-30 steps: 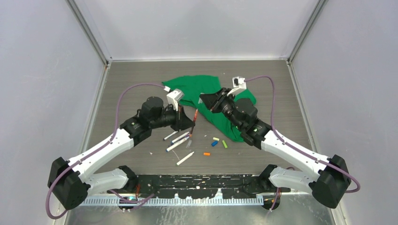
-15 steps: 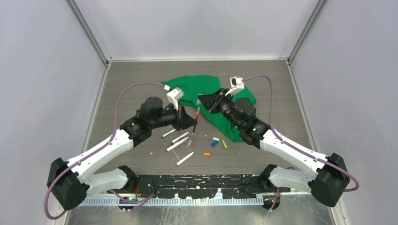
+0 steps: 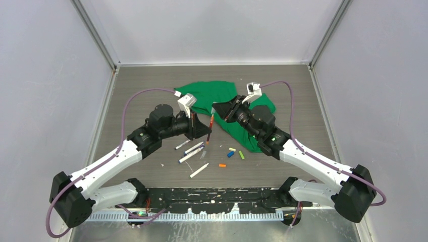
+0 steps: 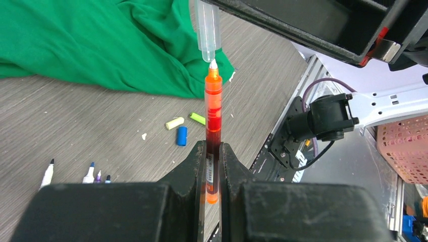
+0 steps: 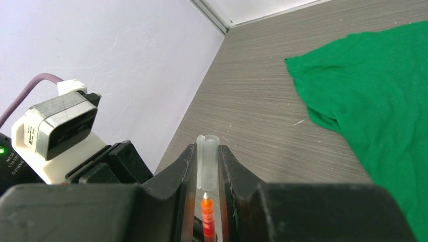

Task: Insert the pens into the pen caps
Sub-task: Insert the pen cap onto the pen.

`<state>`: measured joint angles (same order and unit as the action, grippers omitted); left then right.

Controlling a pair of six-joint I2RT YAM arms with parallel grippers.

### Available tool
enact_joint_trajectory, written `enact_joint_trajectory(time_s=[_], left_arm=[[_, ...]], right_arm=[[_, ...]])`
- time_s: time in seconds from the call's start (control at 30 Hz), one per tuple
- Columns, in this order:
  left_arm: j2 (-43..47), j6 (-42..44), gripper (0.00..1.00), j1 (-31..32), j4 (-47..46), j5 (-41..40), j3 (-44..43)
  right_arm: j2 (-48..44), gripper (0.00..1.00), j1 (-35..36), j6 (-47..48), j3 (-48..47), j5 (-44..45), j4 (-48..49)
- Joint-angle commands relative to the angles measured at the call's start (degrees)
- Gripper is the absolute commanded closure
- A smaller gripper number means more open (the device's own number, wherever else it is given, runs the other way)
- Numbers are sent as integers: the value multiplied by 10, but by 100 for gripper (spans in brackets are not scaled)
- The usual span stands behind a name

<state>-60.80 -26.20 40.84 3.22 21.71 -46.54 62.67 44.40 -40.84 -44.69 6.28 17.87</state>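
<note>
My left gripper (image 4: 213, 148) is shut on an orange-red pen (image 4: 213, 116) and holds it upright above the table. The pen's white tip sits right at the mouth of a clear pen cap (image 4: 208, 35). My right gripper (image 5: 207, 154) is shut on that clear cap (image 5: 207, 164), with the pen (image 5: 207, 217) just below it. In the top view the two grippers meet over the table's middle, left (image 3: 203, 132) and right (image 3: 219, 109). Loose pens (image 3: 192, 149) lie on the table, with yellow (image 3: 232, 149), blue (image 3: 230, 154), green (image 3: 242, 155) and orange (image 3: 222, 165) caps nearby.
A crumpled green cloth (image 3: 217, 96) lies behind and under the right gripper. Another white pen (image 3: 199, 170) lies nearer the arm bases. Grey walls close in the table at the back and on both sides.
Both grippers have drifted slightly closer together. The pen's tip has come up to the clear cap's mouth. Both grips are unchanged.
</note>
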Motion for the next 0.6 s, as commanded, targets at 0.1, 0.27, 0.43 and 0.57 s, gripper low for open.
enact_joint_trajectory(time_s=[0.1,0.27,0.43,0.57], left_arm=[[20,-6,97,3,-38,-6,-10],[20,-10,97,2,-38,-6,-8],[18,-12,97,2,-38,-7,-11],[15,-15,97,3,-42,-5,-14]], right_arm=[[-9,85,-1,-6,-12,-9,14],[-8,85,-1,-10,-12,-14,15],[-6,85,0,-8,-11,-22,17],[-2,85,2,-6,-9,-32,18]])
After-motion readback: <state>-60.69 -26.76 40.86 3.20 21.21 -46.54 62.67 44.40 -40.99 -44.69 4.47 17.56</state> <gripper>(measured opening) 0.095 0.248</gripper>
